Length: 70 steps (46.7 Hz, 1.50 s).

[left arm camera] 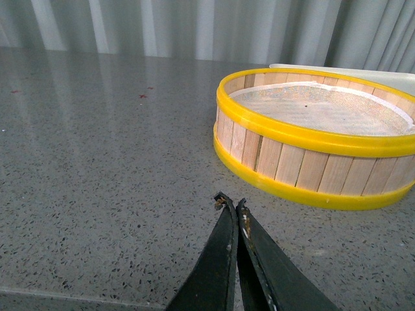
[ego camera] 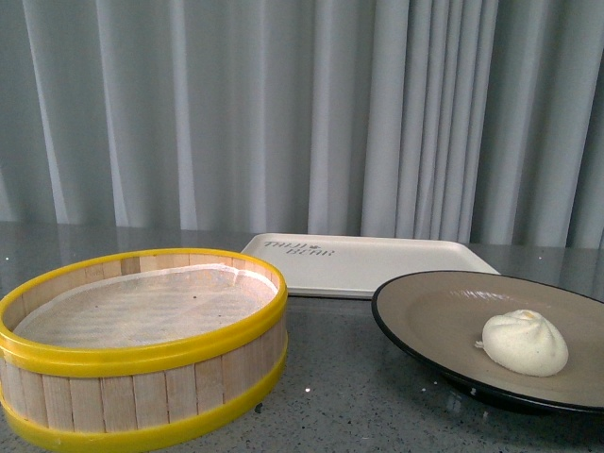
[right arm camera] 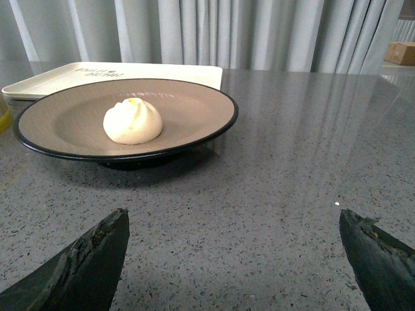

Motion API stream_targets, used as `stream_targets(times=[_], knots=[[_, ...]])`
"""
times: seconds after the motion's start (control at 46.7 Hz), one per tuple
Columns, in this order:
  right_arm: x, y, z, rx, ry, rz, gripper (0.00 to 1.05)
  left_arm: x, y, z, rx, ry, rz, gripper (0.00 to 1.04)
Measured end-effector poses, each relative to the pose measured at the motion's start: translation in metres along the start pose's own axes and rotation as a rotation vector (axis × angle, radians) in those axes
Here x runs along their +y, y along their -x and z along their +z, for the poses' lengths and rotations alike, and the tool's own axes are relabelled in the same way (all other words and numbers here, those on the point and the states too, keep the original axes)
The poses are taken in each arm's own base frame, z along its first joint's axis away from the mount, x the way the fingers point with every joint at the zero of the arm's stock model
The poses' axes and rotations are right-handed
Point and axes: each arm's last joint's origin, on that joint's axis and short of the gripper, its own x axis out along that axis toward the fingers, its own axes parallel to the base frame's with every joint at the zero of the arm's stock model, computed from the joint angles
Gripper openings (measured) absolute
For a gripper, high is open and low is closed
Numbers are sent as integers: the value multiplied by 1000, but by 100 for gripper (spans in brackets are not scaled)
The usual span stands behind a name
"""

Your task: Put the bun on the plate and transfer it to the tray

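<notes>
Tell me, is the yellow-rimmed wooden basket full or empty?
Empty. Inside the basket only its pale liner shows; the bun sits on the plate beside it.

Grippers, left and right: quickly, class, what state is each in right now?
Left gripper: closed, holding nothing.
Right gripper: open, holding nothing.

Matte plate [ego camera: 444, 311], glossy rim; wooden-slat steamer [ego camera: 142, 387].

Grey tabletop [ego camera: 330, 387] w/ steamer [ego camera: 142, 382], plate [ego camera: 439, 311], tray [ego camera: 377, 264]
</notes>
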Motion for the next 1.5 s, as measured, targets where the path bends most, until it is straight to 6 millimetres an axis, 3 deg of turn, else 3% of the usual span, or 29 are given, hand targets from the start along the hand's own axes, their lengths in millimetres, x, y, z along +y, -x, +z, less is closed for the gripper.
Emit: stream_targets(times=[0.429,0.9,1.371,1.436,1.5], knots=[[0,0,0,0,0,0,96,0,14,-3,7,0,0,4],[0,0,0,0,0,0,96,0,14,-3,7,0,0,99],[0,0,0,6,11,-12,96,0,14,-3,7,0,0,98],[0,-4,5,11,136,-116,96,0,14,-3,7,0,0,98],[2,-11,26,14,319,-78,96,0,14,-3,6,0,0,98]])
